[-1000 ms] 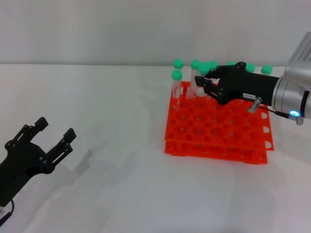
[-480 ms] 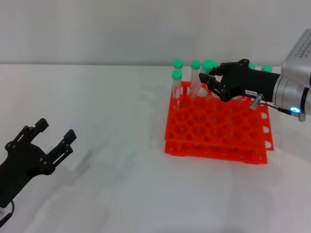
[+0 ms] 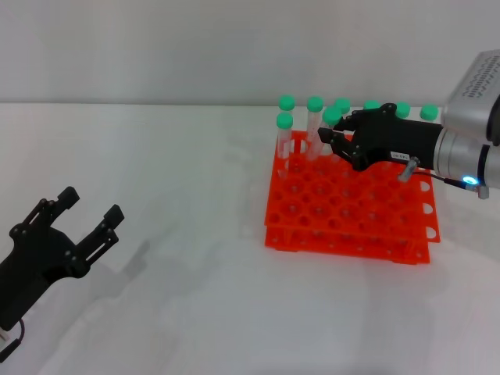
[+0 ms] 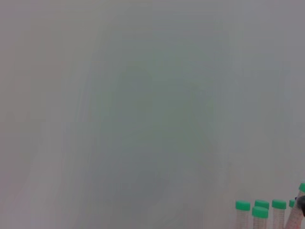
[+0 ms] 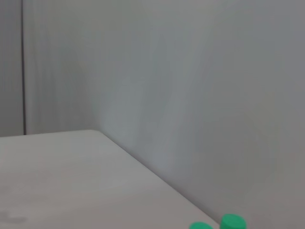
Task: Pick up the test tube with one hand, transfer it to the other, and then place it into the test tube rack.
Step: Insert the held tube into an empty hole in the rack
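Observation:
The orange-red test tube rack (image 3: pixel 351 215) stands on the white table at the right. Several green-capped test tubes stand upright in its far rows, such as one (image 3: pixel 284 141) at the far left corner. My right gripper (image 3: pixel 334 129), the black hand with the white label, reaches over the rack's far rows from the right. It is shut on a test tube whose green cap (image 3: pixel 332 116) shows just above the fingers; the tube's lower part shows below the fingers, slanting down to the left. My left gripper (image 3: pixel 91 205) is open and empty, low at the left, far from the rack.
The left wrist view shows green caps (image 4: pixel 261 205) at its edge against a blank wall. The right wrist view shows the table's far edge, the wall and two green caps (image 5: pixel 233 221). The rack's near rows hold bare holes.
My right hand rose slightly, then came down a little over the rack's far rows, and the held tube's cap now sits lower. The left arm has not moved.

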Robot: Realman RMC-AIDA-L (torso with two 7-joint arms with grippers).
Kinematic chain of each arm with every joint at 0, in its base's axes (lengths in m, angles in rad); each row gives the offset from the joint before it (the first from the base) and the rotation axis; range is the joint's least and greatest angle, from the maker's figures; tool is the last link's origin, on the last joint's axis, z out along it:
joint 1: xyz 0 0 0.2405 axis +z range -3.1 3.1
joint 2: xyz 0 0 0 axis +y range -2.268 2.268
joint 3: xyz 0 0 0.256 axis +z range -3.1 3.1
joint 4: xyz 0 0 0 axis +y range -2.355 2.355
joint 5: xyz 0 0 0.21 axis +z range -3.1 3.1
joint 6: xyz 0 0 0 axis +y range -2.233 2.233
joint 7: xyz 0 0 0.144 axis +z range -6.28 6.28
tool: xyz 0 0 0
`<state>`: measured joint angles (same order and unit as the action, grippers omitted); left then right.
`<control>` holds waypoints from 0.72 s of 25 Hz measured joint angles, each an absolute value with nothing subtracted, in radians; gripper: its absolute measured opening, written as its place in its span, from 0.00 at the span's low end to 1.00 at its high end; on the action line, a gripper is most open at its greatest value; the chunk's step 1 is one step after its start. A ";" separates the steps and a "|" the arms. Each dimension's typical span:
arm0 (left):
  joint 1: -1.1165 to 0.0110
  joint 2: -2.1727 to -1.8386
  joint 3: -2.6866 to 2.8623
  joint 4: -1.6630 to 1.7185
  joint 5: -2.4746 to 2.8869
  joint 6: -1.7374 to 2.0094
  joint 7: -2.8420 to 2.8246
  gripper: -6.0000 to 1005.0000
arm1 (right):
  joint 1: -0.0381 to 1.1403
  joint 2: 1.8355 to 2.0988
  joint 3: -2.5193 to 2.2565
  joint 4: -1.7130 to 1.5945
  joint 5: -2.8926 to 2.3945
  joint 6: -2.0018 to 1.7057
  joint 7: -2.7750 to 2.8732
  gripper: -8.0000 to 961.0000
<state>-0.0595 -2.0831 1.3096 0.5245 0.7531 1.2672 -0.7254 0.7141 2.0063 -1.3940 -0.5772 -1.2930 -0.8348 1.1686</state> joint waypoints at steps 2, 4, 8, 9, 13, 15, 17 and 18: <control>-0.060 -2.083 1.310 0.525 0.753 1.267 -0.725 0.80 | 0.720 2.007 -1.410 -0.577 -1.293 -0.810 1.174 0.29; -0.062 -2.083 1.311 0.525 0.753 1.267 -0.725 0.80 | 0.732 2.007 -1.434 -0.577 -1.293 -0.778 1.187 0.29; -0.062 -2.083 1.313 0.523 0.753 1.267 -0.725 0.80 | 0.766 2.007 -1.481 -0.573 -1.295 -0.738 1.216 0.30; -0.062 -2.083 1.313 0.521 0.753 1.267 -0.725 0.80 | 0.773 2.007 -1.487 -0.572 -1.299 -0.734 1.222 0.30; -0.061 -2.083 1.313 0.513 0.753 1.267 -0.725 0.80 | 0.794 2.008 -1.496 -0.571 -1.340 -0.726 1.258 0.30; -0.061 -2.083 1.313 0.509 0.753 1.267 -0.725 0.80 | 0.803 2.008 -1.502 -0.570 -1.365 -0.724 1.282 0.30; -0.062 -2.083 1.313 0.506 0.753 1.268 -0.725 0.80 | 0.809 2.007 -1.504 -0.569 -1.383 -0.723 1.300 0.30; -0.062 -2.083 1.313 0.504 0.753 1.269 -0.725 0.80 | 0.810 2.007 -1.504 -0.569 -1.389 -0.722 1.304 0.30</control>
<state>-0.0617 -2.0831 1.3126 0.5045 0.7531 1.2693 -0.7255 0.8104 2.0074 -1.5043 -0.5690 -1.3894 -0.7217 1.3035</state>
